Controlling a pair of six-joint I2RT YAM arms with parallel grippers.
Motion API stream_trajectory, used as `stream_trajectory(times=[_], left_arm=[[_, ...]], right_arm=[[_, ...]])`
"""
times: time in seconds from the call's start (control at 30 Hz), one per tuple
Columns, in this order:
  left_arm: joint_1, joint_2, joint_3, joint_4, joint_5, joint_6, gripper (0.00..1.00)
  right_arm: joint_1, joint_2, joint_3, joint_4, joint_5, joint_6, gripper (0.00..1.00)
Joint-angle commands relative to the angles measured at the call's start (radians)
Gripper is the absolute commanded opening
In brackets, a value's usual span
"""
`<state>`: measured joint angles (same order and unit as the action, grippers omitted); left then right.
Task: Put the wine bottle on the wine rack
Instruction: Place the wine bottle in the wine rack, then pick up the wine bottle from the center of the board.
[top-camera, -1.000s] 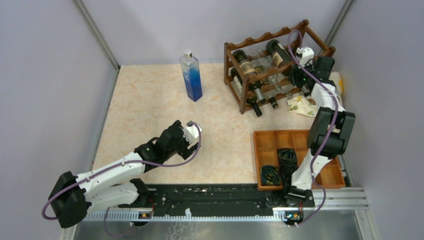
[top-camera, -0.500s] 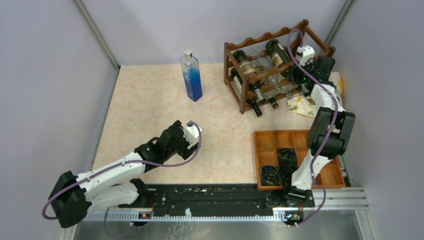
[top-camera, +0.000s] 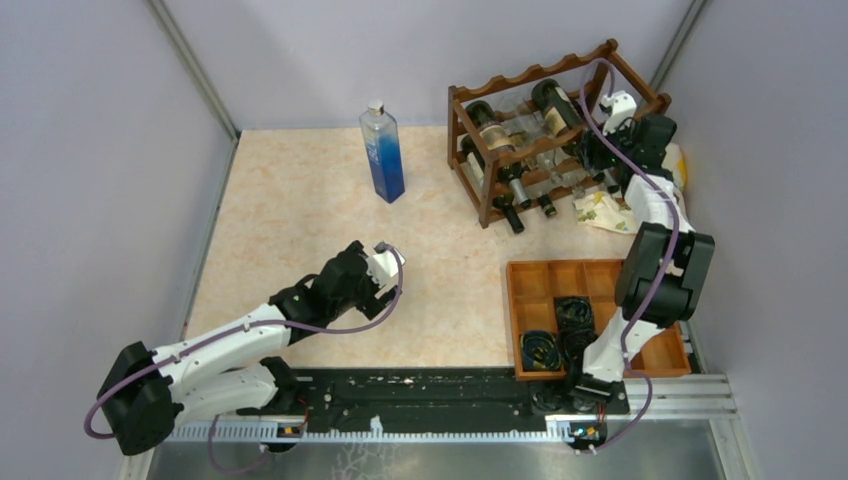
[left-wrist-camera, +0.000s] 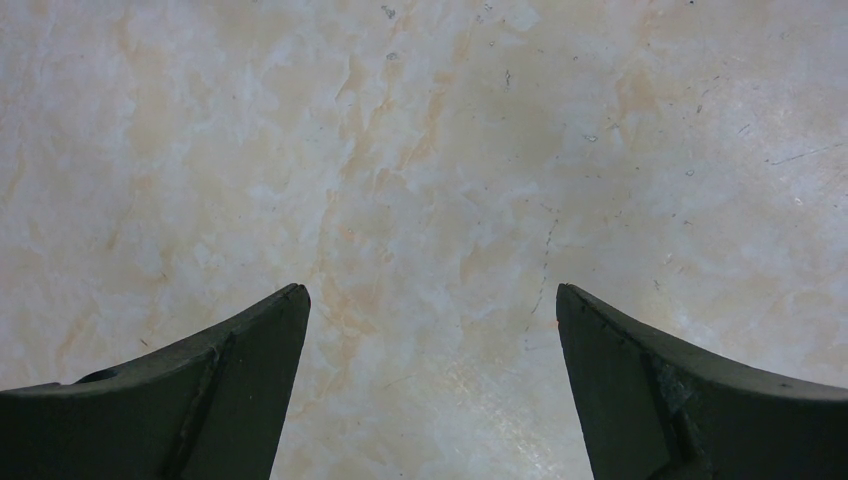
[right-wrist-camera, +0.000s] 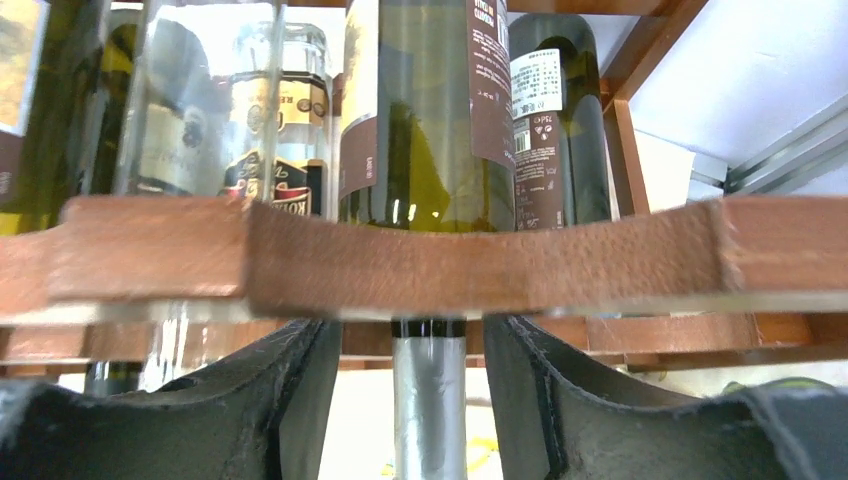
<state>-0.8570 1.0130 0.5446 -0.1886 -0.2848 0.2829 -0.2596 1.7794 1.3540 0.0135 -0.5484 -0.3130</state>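
Looking across your beige marbled worktop (top-camera: 300, 200), you have the dark reddish-brown wooden wine rack with scalloped rails (top-camera: 530, 75) at its far right corner. The dark green glass wine bottle with the brown label (right-wrist-camera: 430, 110) lies in a scallop of that rack, its long axis across the rails and its foil-capped neck pointing out towards your right pincer (right-wrist-camera: 410, 325). That pincer's fingers stand apart on either side of the neck, with a gap on each side. Your left pincer (left-wrist-camera: 430, 290) hangs spread wide over bare worktop.
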Motion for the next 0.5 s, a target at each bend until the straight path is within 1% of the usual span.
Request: stream_trajectory(times=[0.0, 0.23, 0.47], left_arm=[[0.004, -0.001, 0.015, -0.011, 0.019, 0.007, 0.99], [0.003, -0.007, 0.023, -0.020, 0.038, 0.008, 0.99], [0.004, -0.023, 0.025, -0.021, 0.050, 0.009, 0.99]], right_arm=[[-0.038, -0.133, -0.026, 0.018, -0.070, -0.007, 0.54], [-0.092, -0.219, -0.110, -0.051, -0.111, -0.023, 0.54], [-0.134, -0.177, -0.125, -0.116, -0.112, -0.039, 0.52]])
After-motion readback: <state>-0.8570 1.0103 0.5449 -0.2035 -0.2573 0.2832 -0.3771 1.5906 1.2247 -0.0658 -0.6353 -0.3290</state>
